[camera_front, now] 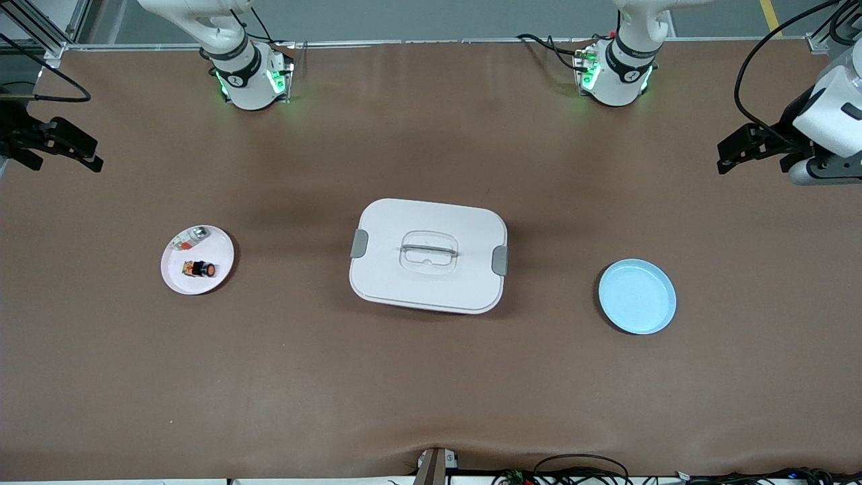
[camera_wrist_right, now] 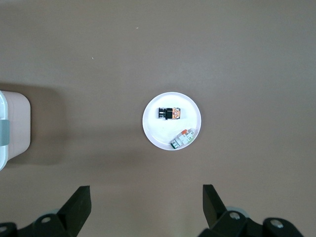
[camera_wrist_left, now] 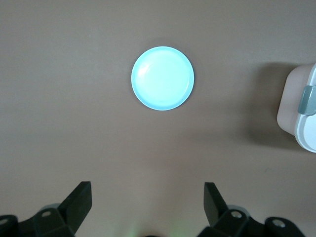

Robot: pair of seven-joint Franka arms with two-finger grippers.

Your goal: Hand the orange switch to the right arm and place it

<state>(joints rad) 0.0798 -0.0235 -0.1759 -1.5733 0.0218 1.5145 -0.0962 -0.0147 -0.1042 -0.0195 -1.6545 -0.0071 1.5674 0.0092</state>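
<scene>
1. The orange switch [camera_front: 200, 269] lies on its side on the white plate [camera_front: 219, 271] toward the right arm's end of the bench [camera_front: 431, 391]; a small silvery, red-and-white part [camera_front: 192, 236] shares the plate, farther from the front camera than the switch and apart from it.
2. The right claw [camera_front: 81, 152] hangs high above the bench edge at its own end, jaws spread wide and empty; the left claw [camera_front: 741, 149] hangs at the other end, also wide open and empty.
3. The task words ask for a handover to the right arm, yet the switch sits at the right arm's end while the blue plate [camera_front: 637, 296] sits empty near the left arm; judge from the layout which arm can reach the switch first, likely the right.
4. Bring the picking claw straight down over the switch, jaws turned to close across its short black body, not along its length; it is round and may roll.
5. Keep the fingers clear of the silvery part and of the plate rim; close gently, then lift straight up.
6. Carry it high over the white lidded box [camera_front: 428, 254] in the middle, so nothing snags the handle; meet the other claw there with enough of the switch left exposed for a second grip.
</scene>
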